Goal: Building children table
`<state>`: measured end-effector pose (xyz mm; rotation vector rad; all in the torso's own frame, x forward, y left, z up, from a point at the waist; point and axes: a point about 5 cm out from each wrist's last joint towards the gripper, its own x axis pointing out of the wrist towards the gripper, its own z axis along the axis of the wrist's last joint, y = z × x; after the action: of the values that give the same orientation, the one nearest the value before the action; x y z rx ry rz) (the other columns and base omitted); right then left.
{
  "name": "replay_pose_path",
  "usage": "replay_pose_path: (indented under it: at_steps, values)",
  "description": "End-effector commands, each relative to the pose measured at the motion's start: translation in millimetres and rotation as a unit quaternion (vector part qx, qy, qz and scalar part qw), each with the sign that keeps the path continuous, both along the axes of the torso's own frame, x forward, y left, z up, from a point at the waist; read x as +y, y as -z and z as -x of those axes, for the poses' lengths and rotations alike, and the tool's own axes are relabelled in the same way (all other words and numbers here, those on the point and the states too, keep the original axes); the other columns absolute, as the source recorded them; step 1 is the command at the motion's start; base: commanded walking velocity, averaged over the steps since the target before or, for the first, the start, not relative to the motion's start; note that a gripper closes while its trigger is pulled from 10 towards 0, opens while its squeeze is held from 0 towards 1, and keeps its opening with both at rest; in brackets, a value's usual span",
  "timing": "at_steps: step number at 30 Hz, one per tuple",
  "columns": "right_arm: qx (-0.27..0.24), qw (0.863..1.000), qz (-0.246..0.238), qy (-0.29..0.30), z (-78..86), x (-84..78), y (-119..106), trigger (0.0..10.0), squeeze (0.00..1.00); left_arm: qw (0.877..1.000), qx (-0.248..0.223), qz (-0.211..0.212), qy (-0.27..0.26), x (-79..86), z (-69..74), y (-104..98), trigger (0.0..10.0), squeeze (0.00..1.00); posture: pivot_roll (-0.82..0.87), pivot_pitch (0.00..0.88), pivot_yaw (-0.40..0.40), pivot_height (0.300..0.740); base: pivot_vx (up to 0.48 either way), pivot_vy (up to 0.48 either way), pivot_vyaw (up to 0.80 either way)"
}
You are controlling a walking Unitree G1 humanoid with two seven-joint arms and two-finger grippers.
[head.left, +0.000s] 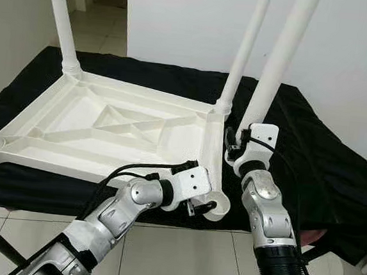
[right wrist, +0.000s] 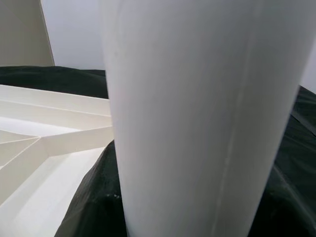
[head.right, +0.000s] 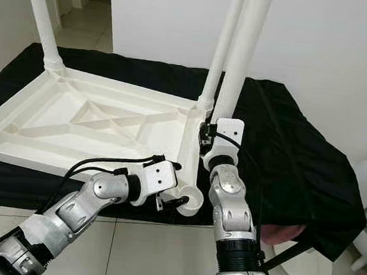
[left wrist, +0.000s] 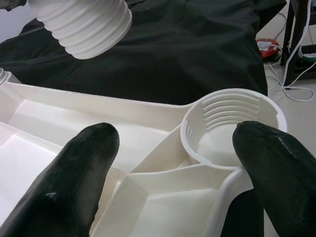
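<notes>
Left gripper point(head.left: 202, 208) at near right corner of upside-down white tabletop point(head.left: 88, 126), fingers point(left wrist: 81, 173) spread apart either side of the empty threaded socket point(left wrist: 232, 126). Right gripper point(head.left: 240, 141) just beyond, clamped on a loose white table leg point(head.left: 276, 65) held upright; its threaded end point(left wrist: 84, 24) hangs off to the side of the socket. Tabletop lies on a black cloth point(head.left: 310, 155) over a stand, white tiled floor point(head.left: 179, 259) below, white wall point(head.left: 345, 49) behind. Three legs point(head.left: 65, 21) already stand in other corners, tops cut off. Right fingers partly visible beside the wrist.

Head views look down; wrist views sit close to the tabletop point(head.left: 107, 131).
</notes>
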<state>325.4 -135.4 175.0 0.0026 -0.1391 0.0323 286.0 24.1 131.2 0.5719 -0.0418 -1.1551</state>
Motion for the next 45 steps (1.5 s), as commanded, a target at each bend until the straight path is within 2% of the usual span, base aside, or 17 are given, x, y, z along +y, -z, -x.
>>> replay_pose_path:
  at_steps: [1, 17, 20, 24, 25, 26, 28, 29, 30, 31, 36, 37, 38, 40, 41, 43, 45]
  values:
    - [-0.004, 1.000, 0.000, 0.007, 2.0, -2.0, -1.8, 10.0, 0.00, 0.998, -0.031, 0.012, -0.059, 2.6, -8.4, -2.1, 10.0, 0.00, -0.04, 0.000, -0.053, 0.740, 0.000, 0.000, 0.00]
    - [-0.005, 1.000, 0.004, 0.007, 6.7, -1.7, -3.7, 10.0, 0.00, 0.997, -0.039, 0.028, -0.057, -10.2, -4.6, 7.4, 10.0, 0.00, -0.09, 0.000, -0.040, 0.740, 0.000, 0.000, 0.00]
    - [-0.004, 1.000, 0.007, 0.019, 10.9, -8.6, -3.1, 10.0, 0.00, 0.994, -0.057, 0.062, -0.073, -23.8, -6.9, -1.7, 10.0, 0.00, -0.11, 0.000, -0.032, 0.740, 0.000, 0.000, 0.00]
    - [-0.003, 1.000, 0.008, 0.023, 12.3, -10.7, -2.7, 10.0, 0.00, 0.991, -0.060, 0.086, -0.088, -27.0, -9.8, -8.3, 10.0, 0.00, -0.11, 0.000, -0.032, 0.740, 0.000, 0.000, 0.00]
    - [-0.003, 1.000, 0.008, 0.023, 12.3, -10.7, -2.7, 10.0, 0.00, 0.991, -0.060, 0.086, -0.088, -27.0, -9.8, -8.3, 10.0, 0.00, -0.11, 0.000, -0.032, 0.740, 0.000, 0.000, 0.00]
    - [-0.002, 1.000, 0.008, 0.025, 12.6, -11.3, -2.0, 10.0, 0.00, 0.985, -0.068, 0.118, -0.107, -26.6, -13.3, -20.2, 10.0, 0.00, -0.10, 0.000, -0.031, 0.740, 0.000, 0.000, 0.00]
    - [-0.002, 1.000, 0.008, 0.025, 12.6, -11.3, -2.0, 10.0, 0.00, 0.985, -0.068, 0.118, -0.107, -26.6, -13.3, -20.2, 10.0, 0.00, -0.10, 0.000, -0.031, 0.740, 0.000, 0.000, 0.00]
    - [-0.002, 1.000, 0.007, 0.023, 12.7, -10.2, -1.1, 10.0, 0.00, 0.974, -0.059, 0.172, -0.131, -21.8, -17.1, -36.8, 10.0, 0.00, -0.08, 0.000, -0.032, 0.740, 0.000, 0.000, 0.00]
    - [-0.002, 1.000, 0.007, 0.023, 12.7, -10.2, -1.1, 10.0, 0.00, 0.974, -0.059, 0.172, -0.131, -21.8, -17.1, -36.8, 10.0, 0.00, -0.08, 0.000, -0.032, 0.740, 0.000, 0.000, 0.00]
    - [-0.002, 1.000, 0.004, 0.017, 12.8, -8.2, -0.2, 10.0, 0.00, 0.965, -0.048, 0.218, -0.136, -16.1, -17.4, -50.5, 10.0, 0.00, -0.06, 0.000, -0.038, 0.740, 0.000, 0.000, 0.00]
    - [-0.001, 1.000, 0.001, 0.010, 12.9, -6.1, 0.8, 10.0, 0.00, 0.960, -0.033, 0.248, -0.128, -11.5, -15.1, -59.3, 10.0, 0.00, -0.06, 0.000, -0.042, 0.740, 0.000, 0.000, 0.00]
    - [-0.001, 1.000, 0.001, -0.004, 14.6, -3.0, 2.3, 10.0, 0.00, 0.959, -0.010, 0.264, -0.105, -4.2, -7.2, -63.1, 10.0, 0.00, -0.05, 0.000, -0.050, 0.740, 0.000, 0.000, 0.00]
    - [-0.002, 1.000, 0.006, -0.025, 17.3, -0.4, 4.7, 10.0, 0.00, 0.966, 0.006, 0.252, -0.062, 4.2, 7.1, -59.9, 10.0, 0.00, -0.02, 0.000, -0.072, 0.740, 0.000, 0.000, 0.00]
    - [-0.002, 1.000, 0.006, -0.025, 17.3, -0.4, 4.7, 10.0, 0.00, 0.966, 0.006, 0.252, -0.062, 4.2, 7.1, -59.9, 10.0, 0.00, -0.02, 0.000, -0.072, 0.740, 0.000, 0.000, 0.00]
    - [-0.002, 0.999, 0.010, -0.041, 19.8, 1.1, 6.7, 10.0, 0.00, 0.971, 0.006, 0.239, -0.031, 10.0, 18.5, -57.0, 10.0, 0.00, -0.02, 0.000, -0.076, 0.740, 0.000, 0.000, 0.00]
    - [-0.002, 0.999, 0.010, -0.041, 19.8, 1.1, 6.7, 10.0, 0.00, 0.971, 0.006, 0.239, -0.031, 10.0, 18.5, -57.0, 10.0, 0.00, -0.02, 0.000, -0.076, 0.740, 0.000, 0.000, 0.00]
    - [0.005, 0.998, 0.019, -0.068, 24.3, 2.0, 14.6, 10.0, 0.00, 0.981, 0.029, 0.191, 0.009, 20.1, 33.7, -43.2, 10.0, 0.00, 0.00, 0.000, -0.103, 0.740, 0.000, 0.000, 0.00]
